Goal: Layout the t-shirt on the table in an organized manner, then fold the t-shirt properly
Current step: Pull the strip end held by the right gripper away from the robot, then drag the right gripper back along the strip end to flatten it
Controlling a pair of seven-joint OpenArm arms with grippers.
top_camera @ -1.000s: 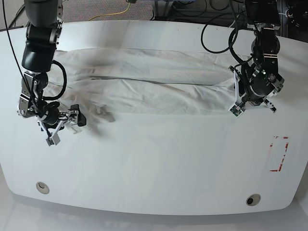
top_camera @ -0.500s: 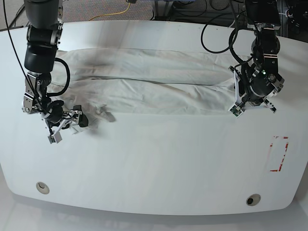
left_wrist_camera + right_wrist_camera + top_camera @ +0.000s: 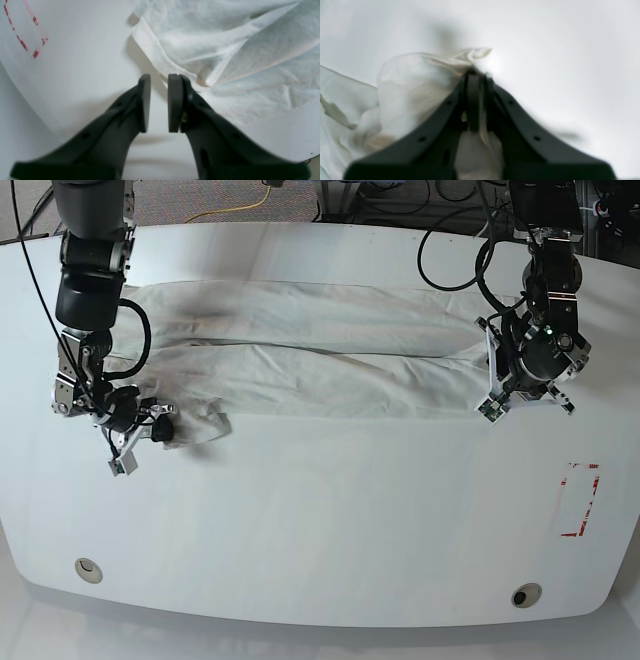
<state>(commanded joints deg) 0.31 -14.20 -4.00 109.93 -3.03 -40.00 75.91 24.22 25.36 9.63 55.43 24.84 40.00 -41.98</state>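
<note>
Showing no lettering — t-shirt plain white

One t-shirt (two grommet holes)

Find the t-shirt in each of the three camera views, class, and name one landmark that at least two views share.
Base: the t-shirt lies stretched across the far half of the table.
Left wrist: it fills the upper right, just beyond the open left gripper.
Right wrist: at left, a bunched corner is pinched in the right gripper.
Shared landmark: the red-outlined rectangle, also upper left in the left wrist view.
</note>
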